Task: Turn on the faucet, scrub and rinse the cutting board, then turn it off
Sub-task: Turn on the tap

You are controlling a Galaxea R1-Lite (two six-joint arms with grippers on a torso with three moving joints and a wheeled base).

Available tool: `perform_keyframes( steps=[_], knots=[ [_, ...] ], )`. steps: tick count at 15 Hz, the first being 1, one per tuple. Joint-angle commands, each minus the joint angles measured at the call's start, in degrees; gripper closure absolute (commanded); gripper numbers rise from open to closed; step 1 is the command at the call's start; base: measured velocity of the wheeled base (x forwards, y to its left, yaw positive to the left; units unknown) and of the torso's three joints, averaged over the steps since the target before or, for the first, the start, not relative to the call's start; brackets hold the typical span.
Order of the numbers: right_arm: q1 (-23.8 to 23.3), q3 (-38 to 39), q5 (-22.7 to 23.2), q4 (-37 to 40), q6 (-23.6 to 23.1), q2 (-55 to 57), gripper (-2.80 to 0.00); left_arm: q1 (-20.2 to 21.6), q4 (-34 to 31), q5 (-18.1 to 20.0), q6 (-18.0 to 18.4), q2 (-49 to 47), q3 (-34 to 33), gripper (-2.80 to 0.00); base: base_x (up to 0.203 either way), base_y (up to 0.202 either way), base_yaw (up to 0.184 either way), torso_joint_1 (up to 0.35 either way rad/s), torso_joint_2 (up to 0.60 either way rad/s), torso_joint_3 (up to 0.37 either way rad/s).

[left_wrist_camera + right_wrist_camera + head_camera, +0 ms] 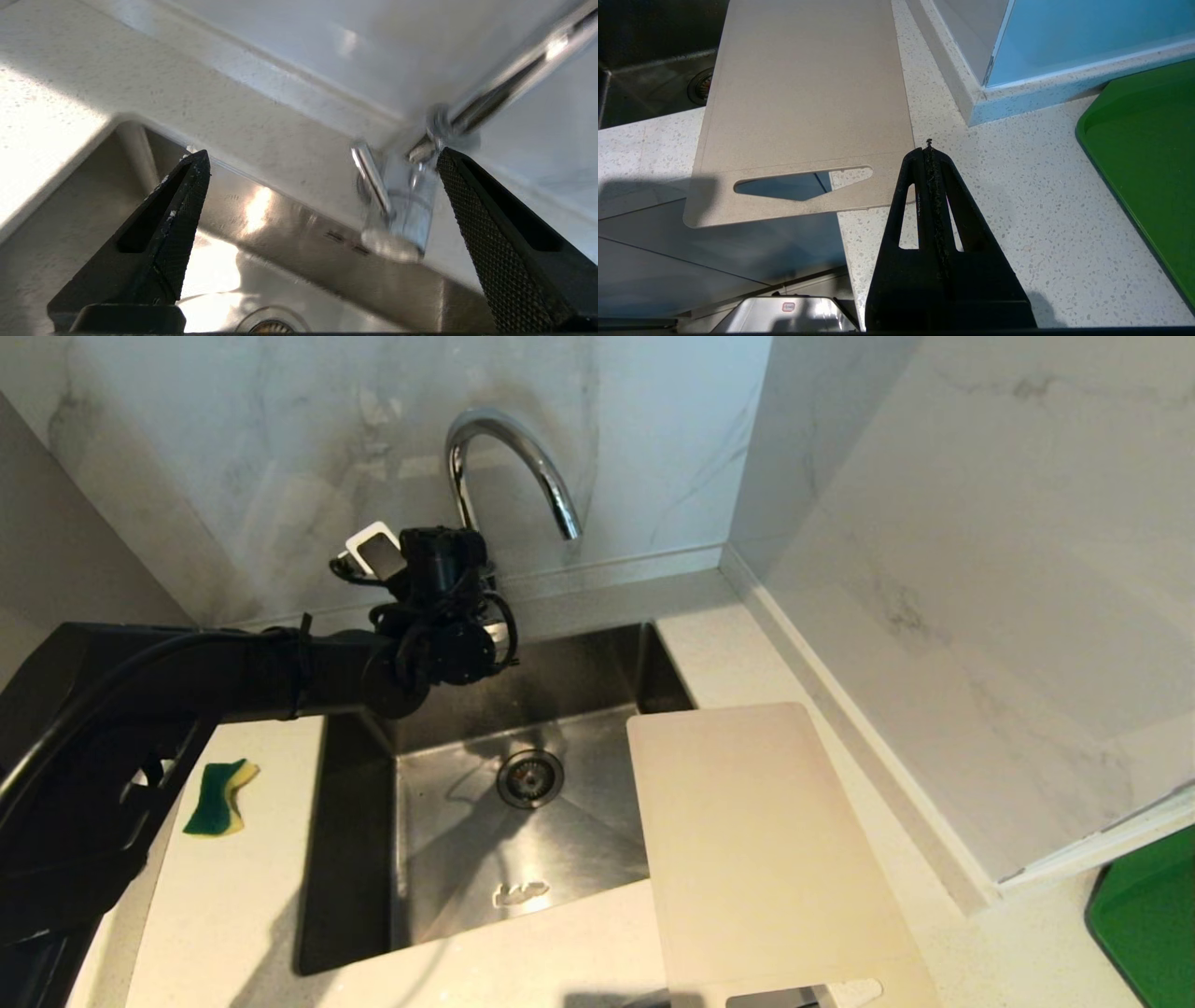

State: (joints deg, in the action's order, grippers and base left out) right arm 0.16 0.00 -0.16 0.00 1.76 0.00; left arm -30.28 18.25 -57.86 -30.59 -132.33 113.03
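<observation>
From the head, the left claw (pixel 446 602) hangs at the sink's back edge by the tap (pixel 509 467), the cutting board (pixel 761 845) overhanging the bench's front edge; its wrist shows fingers (pixel 173 224) spread to take the lever (pixel 371 177); the right claw (pixel 928 154) is closed, empty.

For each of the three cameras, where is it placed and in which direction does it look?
Head view: high, looking down at the sink, faucet and cutting board; the left arm shows.
Left wrist view: behind the open left gripper, facing the faucet's base.
Right wrist view: behind the shut right gripper, above the counter.
Head and right wrist views share the cutting board.
</observation>
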Motion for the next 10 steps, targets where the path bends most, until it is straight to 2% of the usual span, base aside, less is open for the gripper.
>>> perform_keyframes(
  steps=[1, 6, 10],
  knots=[
    [0.02, 0.0, 0.01, 0.0, 0.0, 0.0, 0.0, -0.12, -2.93, -0.25, -0.19, 0.07, 0.08, -2.8, 0.0, 0.0, 0.0, 0.0, 0.0, 0.0],
    [0.02, 0.0, -0.01, 0.0, 0.0, 0.0, 0.0, 0.13, -3.07, 1.69, -0.25, -0.29, 0.44, -2.8, 0.0, 0.0, 0.0, 0.0, 0.0, 0.0],
    [0.02, 0.0, 0.07, 0.0, 0.0, 0.0, 0.0, 1.98, -2.08, 3.23, -1.31, -2.67, 0.44, -2.8, 0.0, 0.0, 0.0, 0.0, 0.0, 0.0]
  ],
)
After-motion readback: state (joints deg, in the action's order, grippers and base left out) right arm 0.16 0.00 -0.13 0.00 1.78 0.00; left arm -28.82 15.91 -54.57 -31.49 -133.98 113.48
